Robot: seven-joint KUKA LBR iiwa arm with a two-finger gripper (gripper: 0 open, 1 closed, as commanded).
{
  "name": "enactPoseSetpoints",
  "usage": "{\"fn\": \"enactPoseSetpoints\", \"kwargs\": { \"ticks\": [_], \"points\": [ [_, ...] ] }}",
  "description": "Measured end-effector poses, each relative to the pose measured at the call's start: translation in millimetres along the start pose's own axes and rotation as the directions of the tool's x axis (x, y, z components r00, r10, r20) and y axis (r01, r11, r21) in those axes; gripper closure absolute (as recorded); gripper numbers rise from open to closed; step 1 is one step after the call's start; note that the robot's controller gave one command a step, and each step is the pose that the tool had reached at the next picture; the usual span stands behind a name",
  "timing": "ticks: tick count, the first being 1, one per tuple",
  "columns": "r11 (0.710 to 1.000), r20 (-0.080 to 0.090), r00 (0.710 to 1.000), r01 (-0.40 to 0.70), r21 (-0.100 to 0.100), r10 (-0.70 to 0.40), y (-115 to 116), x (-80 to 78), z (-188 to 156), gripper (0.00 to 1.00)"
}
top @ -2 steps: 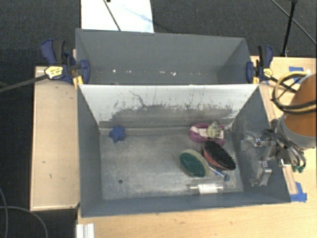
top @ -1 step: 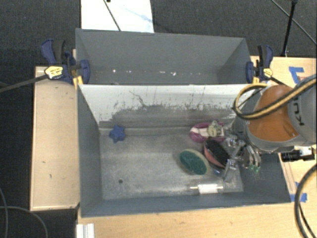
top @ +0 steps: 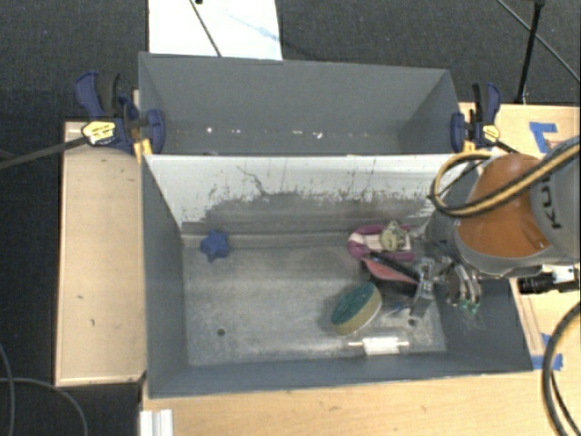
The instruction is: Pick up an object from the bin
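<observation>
Camera view | gripper (top: 420, 300) low at right of bin (top: 263, 312), beside pink-purple heap (top: 386, 252) | grip state: cannot tell | green-tan disc (top: 356, 307) just left | white stick (top: 383, 344) at front | blue bit (top: 215, 244) well apart, left

Orange wrist cover (top: 505, 209), yellow cable (top: 442, 178), dark pincer (top: 418, 314)

Round disc (top: 356, 307): teal face, tan rim, lying tilted, right of centre.
Pink-and-black heap (top: 390, 260): tangled pieces just behind the disc, far right.
White bar (top: 382, 344): small, flat, just in front of the disc.
Blue lump (top: 215, 244): small, alone, back left.
</observation>
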State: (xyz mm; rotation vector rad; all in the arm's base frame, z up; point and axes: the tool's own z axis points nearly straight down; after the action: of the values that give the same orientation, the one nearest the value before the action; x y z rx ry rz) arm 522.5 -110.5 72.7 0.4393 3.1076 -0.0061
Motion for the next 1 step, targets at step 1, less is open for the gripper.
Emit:
{"fn": "enactPoseSetpoints", "kwargs": {
  "ticks": [1],
  "points": [
    [1.000,0.005,1.000,0.023,-0.004,-0.023,0.7,10.7,-120.8,1.00]
  ]
}}
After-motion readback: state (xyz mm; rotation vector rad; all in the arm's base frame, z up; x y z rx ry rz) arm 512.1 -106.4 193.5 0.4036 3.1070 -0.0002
